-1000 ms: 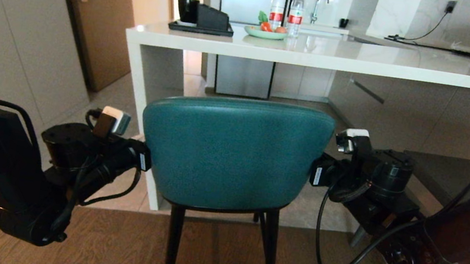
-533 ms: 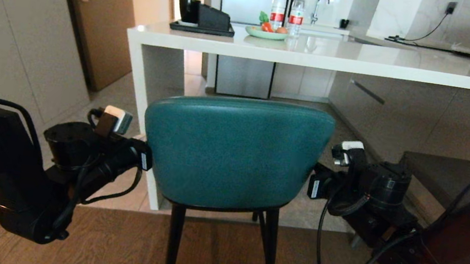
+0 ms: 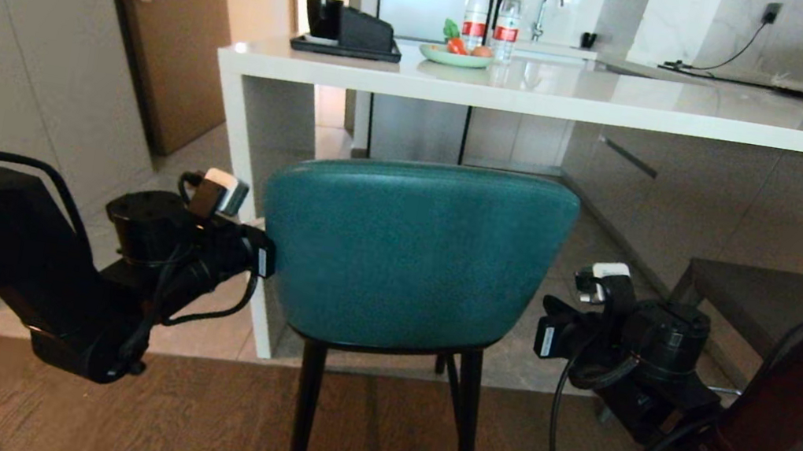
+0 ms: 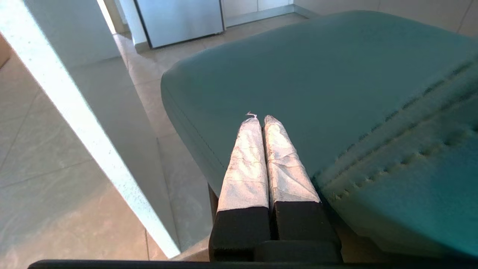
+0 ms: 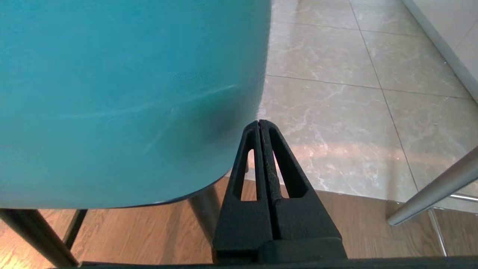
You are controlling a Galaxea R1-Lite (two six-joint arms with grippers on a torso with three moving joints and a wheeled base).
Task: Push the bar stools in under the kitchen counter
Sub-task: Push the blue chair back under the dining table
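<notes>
Both arms have shifted since a moment ago: the left gripper (image 4: 261,121) has pushed forward with the teal stool (image 3: 409,254), and the right gripper (image 5: 259,125) has dropped lower and come away from the backrest.

The left gripper's two fingers are pressed together with nothing between them. They sit at the left edge of the backrest, over the seat. The right gripper's fingers are pressed together too, holding nothing, just beside the right edge of the backrest.

The teal stool stands in front of the counter (image 3: 571,104), near its left end panel, not yet under it. The grey stool (image 3: 768,300) waits at the right, also out.

I think the stool could turn sideways or bump the side panel, because only one arm seems to be pushing.

I count two stools, one counter, two bottles (image 3: 476,2) and one plate (image 3: 452,58).
</notes>
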